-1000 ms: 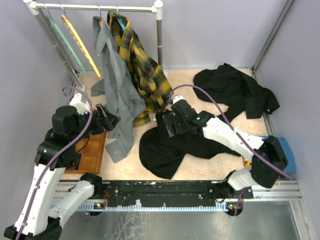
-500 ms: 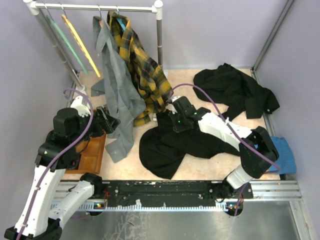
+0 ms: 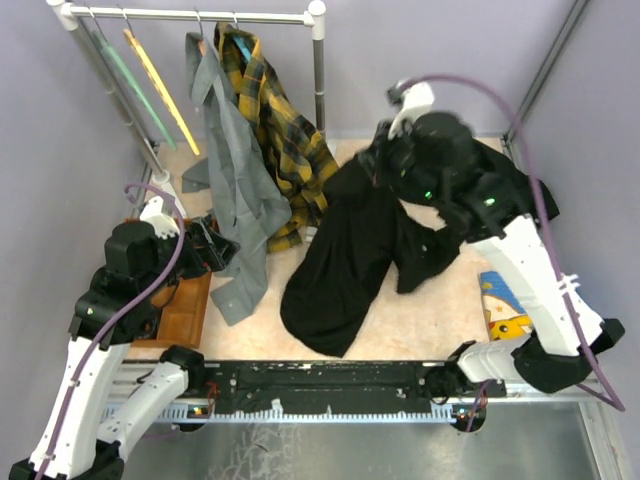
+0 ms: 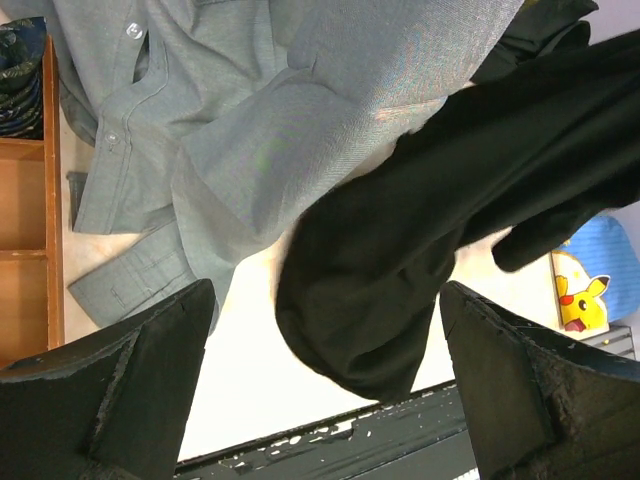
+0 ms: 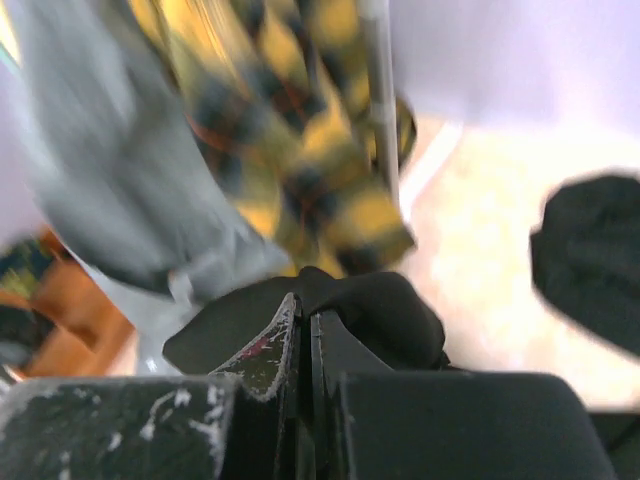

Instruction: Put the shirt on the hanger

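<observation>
The right gripper (image 5: 303, 318) is clamped tight, with a fold of the black shirt (image 3: 345, 265) pinched between its closed fingers. It holds that fold high over the far middle of the table (image 3: 440, 330). From there the shirt hangs down and toward the near left, and its lower part lies spread on the surface. Holding it up by one point probably lets the fabric fall open under its own weight, so the collar and shoulders can be found. Which part of the shirt is pinched cannot be told from these views.

The left gripper (image 4: 325, 330) hovers at the near left with its fingers (image 4: 150, 370) spread as wide as they go and nothing between them. It faces the grey shirt (image 3: 235, 190) and the hanging black cloth beyond, seemingly ready to take a second hold.

The yellow hanger (image 3: 160, 92) hangs bare on the rail (image 3: 190, 15) at the far left, beside the pale green hanger (image 3: 125, 85). It is well apart from the shirt, with the grey shirt and the plaid shirt (image 3: 280, 130) hanging between them. The shirt is therefore not yet on it, and the task looks to be at an early stage. The other black garment (image 3: 510, 195) lies crumpled at the far right, partly hidden behind the right arm. A wooden tray (image 3: 185, 305) sits at the near left under the left arm.
</observation>
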Robot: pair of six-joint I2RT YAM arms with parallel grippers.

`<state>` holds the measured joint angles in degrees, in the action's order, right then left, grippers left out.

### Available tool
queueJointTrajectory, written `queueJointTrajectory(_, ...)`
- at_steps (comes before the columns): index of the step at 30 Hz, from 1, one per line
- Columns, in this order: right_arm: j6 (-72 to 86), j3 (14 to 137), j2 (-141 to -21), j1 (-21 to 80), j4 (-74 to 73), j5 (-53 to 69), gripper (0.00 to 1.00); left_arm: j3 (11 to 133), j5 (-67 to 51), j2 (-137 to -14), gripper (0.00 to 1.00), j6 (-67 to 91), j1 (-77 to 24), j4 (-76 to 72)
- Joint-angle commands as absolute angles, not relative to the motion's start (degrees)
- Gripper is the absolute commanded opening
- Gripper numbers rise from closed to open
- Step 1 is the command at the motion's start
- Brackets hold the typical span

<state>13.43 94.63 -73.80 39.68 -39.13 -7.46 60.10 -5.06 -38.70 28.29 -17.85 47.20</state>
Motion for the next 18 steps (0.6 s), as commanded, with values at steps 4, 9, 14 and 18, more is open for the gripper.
queueJointTrajectory(4, 9.7, 137.4, -86.5, 40.0, -51.0, -9.0, 0.00, 60.0, -6.2, -38.0, 0.99, 29.4, -17.6, 45.8)
queueJointTrajectory(9, 11.2, 148.8, -90.9, 40.0, -49.1, -6.6, 0.00, 60.2, -5.9, -37.0, 0.99, 29.6, -17.6, 45.9)
queueJointTrajectory(14, 12.8, 144.3, -89.0, 40.0, -43.9, -5.7, 0.00, 60.7, -5.6, -36.1, 0.99, 29.4, -17.6, 46.7)
queueJointTrajectory(18, 13.2, 144.5, -89.3, 40.0, -45.3, -6.1, 0.00, 60.2, -5.7, -35.2, 0.99, 29.0, -17.6, 46.6)
